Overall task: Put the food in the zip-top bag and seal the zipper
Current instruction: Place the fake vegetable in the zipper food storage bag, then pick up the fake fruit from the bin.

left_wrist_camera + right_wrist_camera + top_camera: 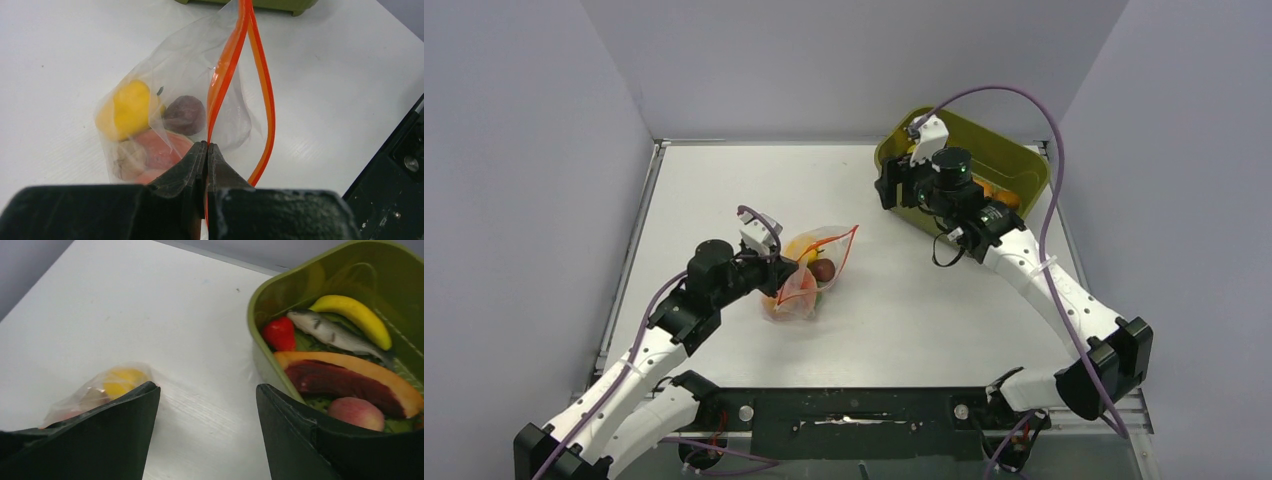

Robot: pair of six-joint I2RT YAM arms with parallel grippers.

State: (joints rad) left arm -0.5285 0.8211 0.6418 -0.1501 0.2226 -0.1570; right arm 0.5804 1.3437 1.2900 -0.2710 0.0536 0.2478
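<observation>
The task looks partly done. The zip-top bag point(180, 65) lies on the bench point(724, 190) left of centre. Several pieces of the food are already inside: a yellow piece point(125, 107), a dark purple piece point(185, 115) and a salmon-coloured piece point(162, 150) beside a paler one I cannot name. The left jaws are closed on one lip of the zipper point(227, 65) partway along. The other lip bows away from it, so the mouth is open and nothing is sealed. The right jaws are spread wide and hold nothing, hovering at the near rim of the green tub point(260, 305). The tub holds a banana point(357, 317), a fish point(330, 332), a red piece point(280, 334), a long orange slice point(350, 380) and a peach point(357, 412). My guess is that more loading remains, and then the whole strip must be pressed shut.
</observation>
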